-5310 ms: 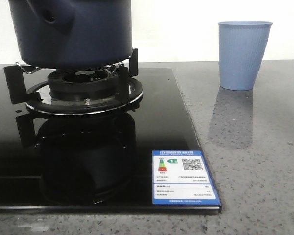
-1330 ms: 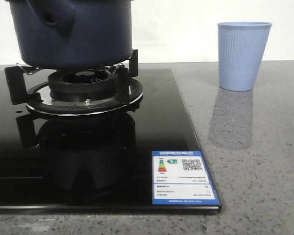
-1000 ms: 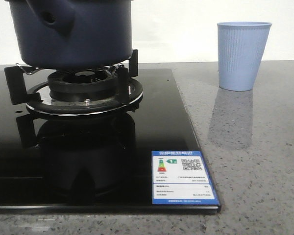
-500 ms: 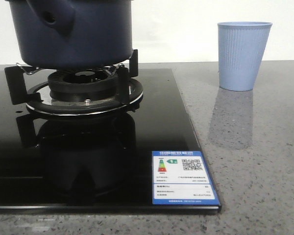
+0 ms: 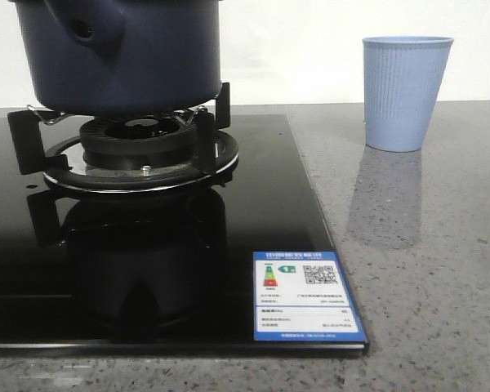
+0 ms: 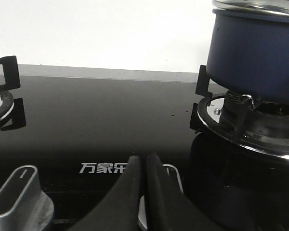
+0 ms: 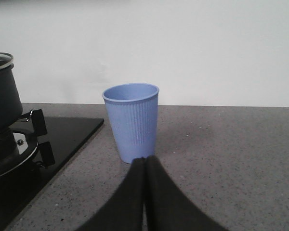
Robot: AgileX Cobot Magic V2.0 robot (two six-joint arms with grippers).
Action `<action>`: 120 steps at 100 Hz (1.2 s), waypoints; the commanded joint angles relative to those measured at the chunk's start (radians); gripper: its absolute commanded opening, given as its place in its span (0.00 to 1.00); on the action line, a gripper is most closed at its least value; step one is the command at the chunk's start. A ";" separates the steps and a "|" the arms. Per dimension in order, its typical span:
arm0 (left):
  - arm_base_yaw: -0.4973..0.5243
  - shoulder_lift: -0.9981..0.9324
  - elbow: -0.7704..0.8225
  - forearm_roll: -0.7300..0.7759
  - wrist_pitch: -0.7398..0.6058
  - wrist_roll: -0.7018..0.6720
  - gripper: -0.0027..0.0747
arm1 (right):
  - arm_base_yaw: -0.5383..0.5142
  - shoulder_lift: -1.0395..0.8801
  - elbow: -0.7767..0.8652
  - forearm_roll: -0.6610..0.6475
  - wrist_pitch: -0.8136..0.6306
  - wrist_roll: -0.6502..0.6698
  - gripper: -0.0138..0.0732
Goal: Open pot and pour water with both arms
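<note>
Here I am at the controls, and nothing is in hand yet. The pot (image 5: 122, 53) sits on the burner grate (image 5: 135, 143) of the black glass hob (image 5: 229, 245), lid on: from the left wrist I can see a metal-rimmed lid (image 6: 257, 7) capping it. The pale blue cup (image 5: 407, 91) stands upright on the grey counter (image 5: 425, 269), off to the right of the hob and well apart from the pot.

My left gripper (image 6: 144, 161) has its two black fingers pressed together, nothing between them, hanging low over the front edge of the hob near the control knobs (image 6: 19, 197), with the pot off to one side and higher. My right gripper (image 7: 144, 163) is likewise closed tight and empty, pointing straight at the cup, its tips just in front of the cup's base. Neither arm shows in the front view.

As I read it, I'm at the very start: the opening step is not begun. Next I need to spread one set of fingers, lift that arm above the pot and come down on the lid's knob, which I can't see from here. The other arm then has to take the cup for the pour, likely into the pot.
</note>
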 commanded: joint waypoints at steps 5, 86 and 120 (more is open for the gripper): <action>0.002 -0.028 0.033 -0.009 -0.076 -0.011 0.01 | -0.001 0.008 -0.028 -0.042 0.039 -0.006 0.07; 0.002 -0.028 0.033 -0.009 -0.076 -0.011 0.01 | -0.001 0.008 -0.023 1.113 -0.128 -1.270 0.07; 0.002 -0.028 0.033 -0.009 -0.076 -0.011 0.01 | -0.001 0.038 0.028 1.817 -0.289 -1.985 0.07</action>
